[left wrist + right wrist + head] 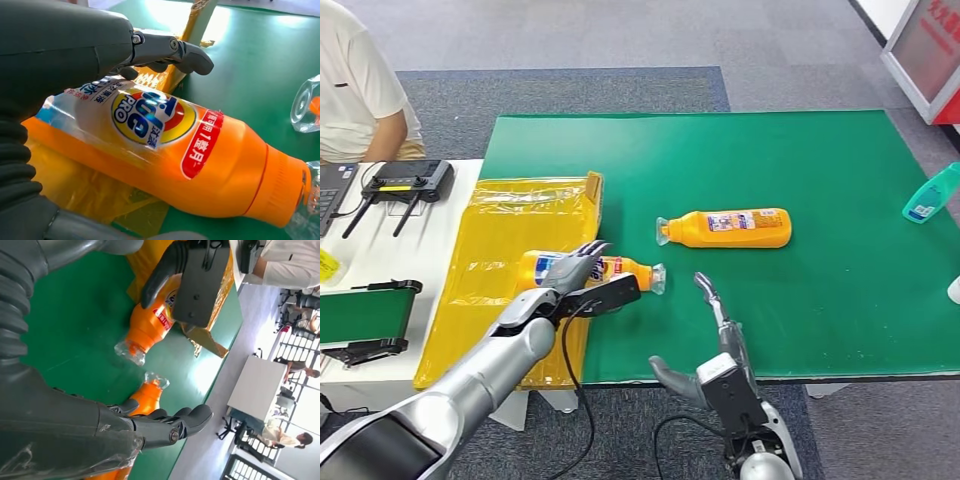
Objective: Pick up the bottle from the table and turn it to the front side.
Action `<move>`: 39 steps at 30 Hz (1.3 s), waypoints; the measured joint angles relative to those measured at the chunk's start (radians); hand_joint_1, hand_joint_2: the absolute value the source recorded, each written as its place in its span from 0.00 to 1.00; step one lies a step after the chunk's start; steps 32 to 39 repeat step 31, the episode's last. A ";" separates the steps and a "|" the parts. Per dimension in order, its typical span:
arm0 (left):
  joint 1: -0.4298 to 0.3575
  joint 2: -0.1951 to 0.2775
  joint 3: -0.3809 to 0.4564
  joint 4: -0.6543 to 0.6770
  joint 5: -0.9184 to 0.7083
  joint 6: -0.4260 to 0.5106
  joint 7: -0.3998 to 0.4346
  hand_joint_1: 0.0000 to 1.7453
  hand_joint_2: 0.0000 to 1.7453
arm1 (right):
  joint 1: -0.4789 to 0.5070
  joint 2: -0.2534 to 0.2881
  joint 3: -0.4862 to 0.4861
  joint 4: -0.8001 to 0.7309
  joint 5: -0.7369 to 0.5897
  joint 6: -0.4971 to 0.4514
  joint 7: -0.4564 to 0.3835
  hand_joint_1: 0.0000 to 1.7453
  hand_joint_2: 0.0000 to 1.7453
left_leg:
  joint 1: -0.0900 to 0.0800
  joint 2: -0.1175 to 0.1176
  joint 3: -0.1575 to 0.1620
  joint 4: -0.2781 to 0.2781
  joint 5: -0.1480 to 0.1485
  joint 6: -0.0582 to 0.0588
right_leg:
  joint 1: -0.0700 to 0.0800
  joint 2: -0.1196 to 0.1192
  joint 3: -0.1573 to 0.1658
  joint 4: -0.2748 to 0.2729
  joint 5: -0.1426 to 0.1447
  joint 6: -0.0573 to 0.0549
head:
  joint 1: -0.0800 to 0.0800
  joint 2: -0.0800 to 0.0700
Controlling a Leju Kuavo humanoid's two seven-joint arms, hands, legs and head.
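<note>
The right hand [712,330] is held open near the table's [848,300] front edge, nothing in its spread fingers. The left hand [580,272] is laid over the nearer orange detergent bottle [626,270], lying half on a yellow bag [493,240]; a firm grasp cannot be confirmed. A second orange bottle [731,228] lies beyond.

Orange bottle [196,165] lying at centre frame in the left wrist view: its round yellow-and-red label emblem read "PRO" in blue beside larger, partly hidden blue letters. A red band toward the cap carried white Chinese characters with the numeral "1". Small blue Chinese print stood on the label's pale part at upper left.
</note>
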 joint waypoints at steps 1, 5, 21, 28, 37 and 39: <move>0.003 0.000 0.007 0.000 0.013 0.004 -0.010 0.00 0.00 | 0.004 0.000 -0.005 0.000 -0.001 -0.001 -0.003 0.00 1.00 | 0.000 0.000 0.000 0.000 0.000 0.000 | 0.000 0.000 0.000 0.000 0.000 0.000 | 0.000 0.000; 0.029 0.001 0.042 -0.025 0.086 0.032 -0.064 0.00 0.00 | 0.022 0.000 -0.019 0.000 -0.002 -0.008 -0.013 0.00 1.00 | 0.000 0.000 0.000 0.000 0.000 0.000 | 0.000 0.000 0.000 0.000 0.000 0.000 | 0.000 0.000; 0.213 0.060 0.057 -0.499 0.215 0.030 -0.112 0.00 1.00 | 0.077 0.000 -0.040 -0.009 0.004 -0.041 -0.019 0.00 1.00 | 0.000 0.000 0.000 0.000 0.000 0.000 | 0.000 0.000 0.000 0.000 0.000 0.000 | 0.000 0.000; 0.384 0.084 0.052 -0.779 0.313 0.071 -0.174 0.00 1.00 | 0.111 0.000 -0.040 -0.024 0.014 -0.071 -0.013 0.00 1.00 | 0.000 0.000 0.000 0.000 -0.002 0.001 | 0.000 0.000 0.000 0.000 -0.002 0.000 | 0.000 0.000; 0.485 0.092 0.051 -0.892 0.351 0.090 -0.190 0.00 1.00 | 0.139 0.000 -0.047 -0.042 0.020 -0.094 -0.009 0.00 1.00 | 0.000 0.000 0.000 0.000 -0.004 0.002 | 0.000 0.000 0.000 0.000 -0.004 0.000 | 0.000 0.000; 0.485 0.092 0.051 -0.892 0.351 0.090 -0.190 0.00 1.00 | 0.139 0.000 -0.047 -0.042 0.020 -0.094 -0.009 0.00 1.00 | 0.000 0.000 0.000 0.000 -0.004 0.002 | 0.000 0.000 0.000 0.000 -0.004 0.000 | 0.000 0.000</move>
